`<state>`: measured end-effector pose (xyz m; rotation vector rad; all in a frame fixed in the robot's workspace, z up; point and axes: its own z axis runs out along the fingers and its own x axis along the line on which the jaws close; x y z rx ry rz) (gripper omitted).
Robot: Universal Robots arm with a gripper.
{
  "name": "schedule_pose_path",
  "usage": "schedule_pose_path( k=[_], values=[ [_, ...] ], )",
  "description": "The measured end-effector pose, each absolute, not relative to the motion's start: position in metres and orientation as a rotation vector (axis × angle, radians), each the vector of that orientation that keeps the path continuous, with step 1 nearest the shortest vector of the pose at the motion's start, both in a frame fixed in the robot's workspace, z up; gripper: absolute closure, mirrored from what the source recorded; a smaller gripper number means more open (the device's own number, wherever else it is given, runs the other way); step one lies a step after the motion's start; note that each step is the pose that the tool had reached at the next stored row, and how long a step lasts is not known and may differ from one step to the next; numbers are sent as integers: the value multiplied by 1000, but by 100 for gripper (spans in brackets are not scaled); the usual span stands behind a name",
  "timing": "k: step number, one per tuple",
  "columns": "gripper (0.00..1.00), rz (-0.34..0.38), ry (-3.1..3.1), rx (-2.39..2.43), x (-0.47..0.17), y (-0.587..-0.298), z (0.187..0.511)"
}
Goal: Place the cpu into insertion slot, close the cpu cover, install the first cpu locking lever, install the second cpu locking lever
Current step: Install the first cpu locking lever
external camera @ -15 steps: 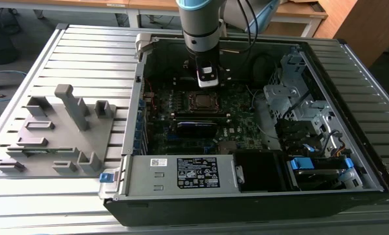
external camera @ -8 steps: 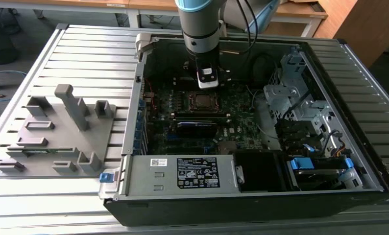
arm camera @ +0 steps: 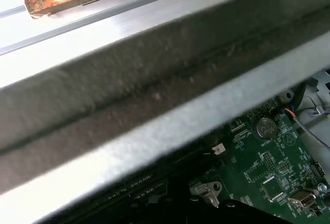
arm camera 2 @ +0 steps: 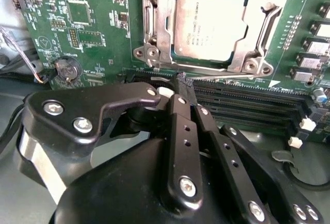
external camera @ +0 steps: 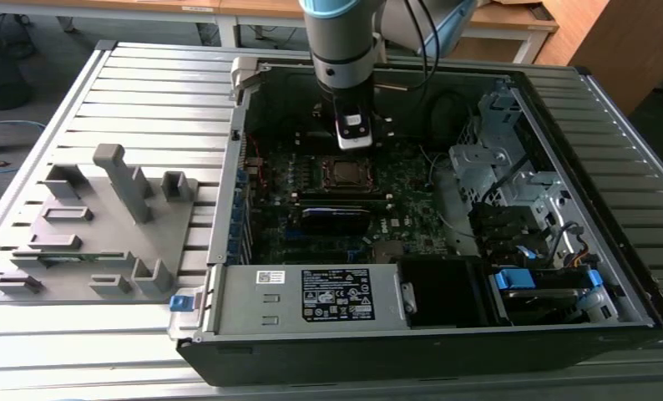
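We see the cpu (arm camera 2: 209, 25) already seated in the insertion slot (arm camera 2: 149, 52) on the green motherboard (arm camera 2: 93, 28). In the exterior view the cpu (external camera: 343, 173) lies a little above the centre of the frame, inside the open computer case (external camera: 599, 251). Its top is a flat square of dull grey metal with faint print. The cpu cover (arm camera 2: 260, 38), a thin silver frame, lies down around the chip, and the metal top shows through its window.

The gripper (external camera: 351, 140) hangs just above the slot in the exterior view. In the second wrist view the gripper (arm camera 2: 183, 85) has its black jaws drawn together at the tips with nothing between them, and they stand over the long black memory slots (arm camera 2: 242, 97) just beside the cpu.

At the exterior view's left a grey fixture (external camera: 98, 225) rests on the ribbed tabletop (external camera: 142, 92).
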<state>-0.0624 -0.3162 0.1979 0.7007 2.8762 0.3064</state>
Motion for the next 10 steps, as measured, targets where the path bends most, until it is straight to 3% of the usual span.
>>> schedule_pose_path(
  k=[10],
  values=[
    [89,291,2868,696,-64,-312,198]
  ],
)
